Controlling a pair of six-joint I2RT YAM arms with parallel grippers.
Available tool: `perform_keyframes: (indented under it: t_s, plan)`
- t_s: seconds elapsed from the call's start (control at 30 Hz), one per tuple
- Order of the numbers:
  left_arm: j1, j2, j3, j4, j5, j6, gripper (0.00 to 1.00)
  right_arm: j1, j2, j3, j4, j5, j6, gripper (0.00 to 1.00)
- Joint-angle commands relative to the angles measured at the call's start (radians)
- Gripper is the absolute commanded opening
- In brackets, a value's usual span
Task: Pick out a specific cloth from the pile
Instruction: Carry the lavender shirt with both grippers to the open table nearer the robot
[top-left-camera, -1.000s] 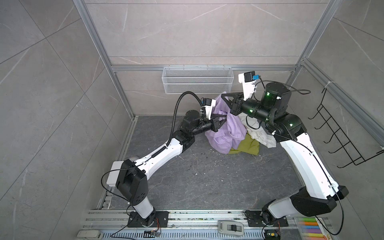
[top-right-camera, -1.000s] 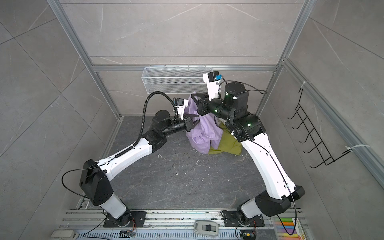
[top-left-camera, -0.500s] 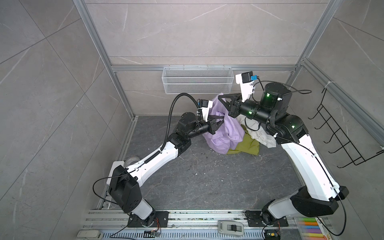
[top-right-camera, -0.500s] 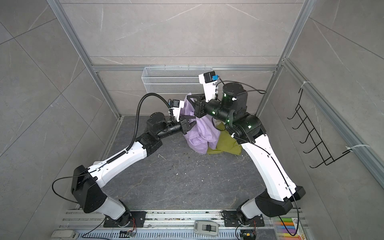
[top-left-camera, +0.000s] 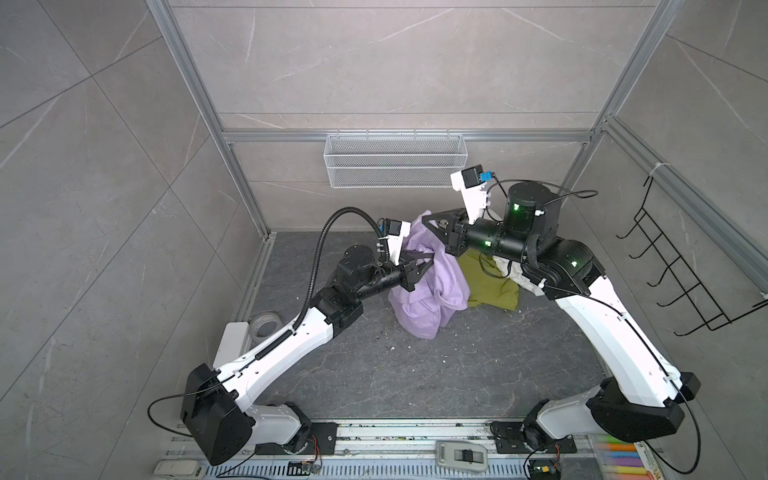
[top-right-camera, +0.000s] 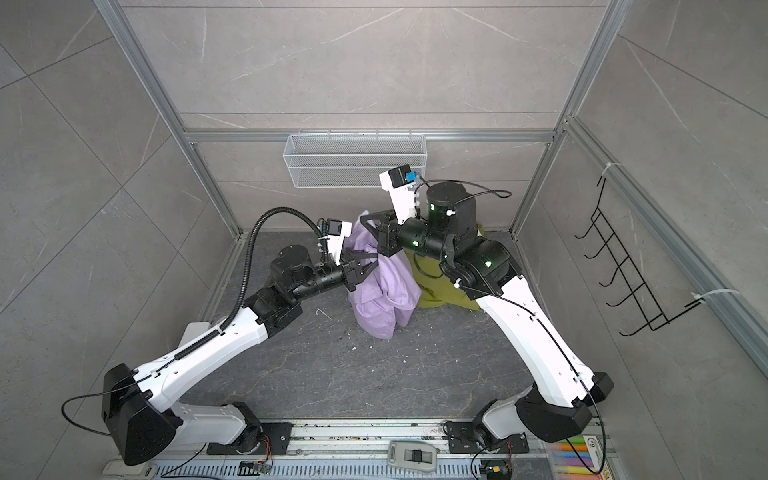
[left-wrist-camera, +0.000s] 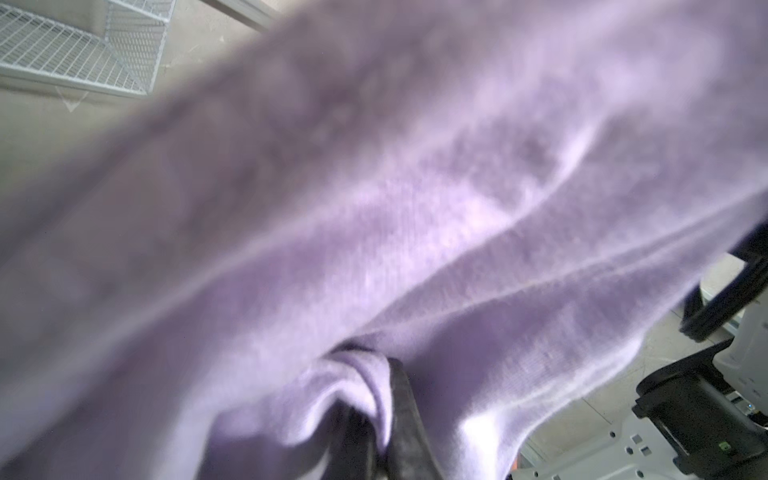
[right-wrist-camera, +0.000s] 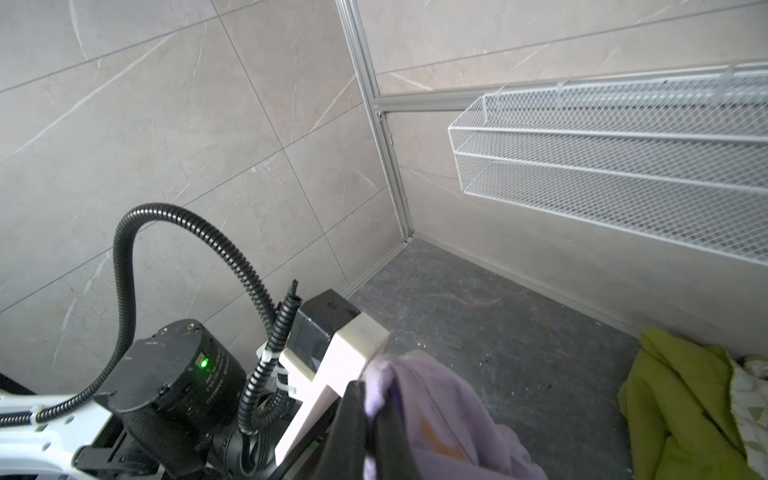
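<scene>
The lavender cloth (top-left-camera: 428, 291) (top-right-camera: 382, 291) hangs lifted above the dark floor, left of the pile. My left gripper (top-left-camera: 430, 259) (top-right-camera: 372, 259) is shut on a fold at its middle. My right gripper (top-left-camera: 426, 222) (top-right-camera: 362, 221) is shut on its top corner, just above. The cloth (left-wrist-camera: 415, 208) fills the left wrist view, bunched in the left gripper (left-wrist-camera: 376, 419). In the right wrist view the right gripper (right-wrist-camera: 372, 415) pinches an edge of the cloth (right-wrist-camera: 449, 415). The pile's olive-green cloth (top-left-camera: 490, 282) (right-wrist-camera: 685, 399) and white cloth (top-left-camera: 513, 270) lie at the back right, partly under the right arm.
A white wire basket (top-left-camera: 395, 160) hangs on the back wall above the cloths. A black hook rack (top-left-camera: 685, 270) is on the right wall. A tape roll (top-left-camera: 266, 324) lies at the floor's left edge. Markers (top-left-camera: 619, 457) sit at the front right.
Both grippers have moved left with the lavender cloth held between them, drawing it further off the olive-green and white cloths. The left arm has pulled back toward the left.
</scene>
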Motion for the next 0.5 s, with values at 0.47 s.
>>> perform_keyframes:
  t_s: [0.47]
  plan:
    - [-0.014,-0.258,-0.250,-0.039,-0.121,0.014,0.00,0.204,-0.060,-0.310,0.114,0.042,0.139,0.00]
